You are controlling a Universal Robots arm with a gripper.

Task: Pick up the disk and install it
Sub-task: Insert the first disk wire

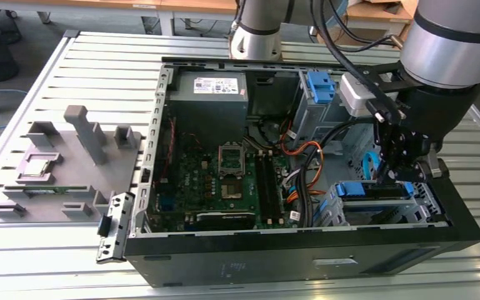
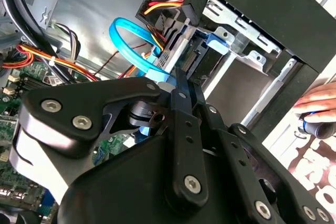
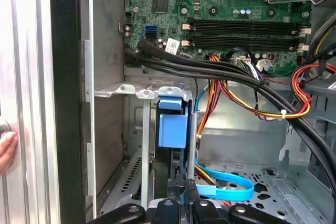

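Sitting on edge inside the computer case's (image 1: 307, 250) drive cage (image 3: 142, 94), the disk (image 3: 173, 129) is close to the narrowed claw (image 3: 182, 190).

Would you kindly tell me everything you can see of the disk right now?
The disk stands on edge inside the metal drive cage at a corner of the computer case. Its blue plastic bracket faces the first wrist view; in the second wrist view a silver metal side shows. The hand is right at its near end. A light blue cable loops nearby.
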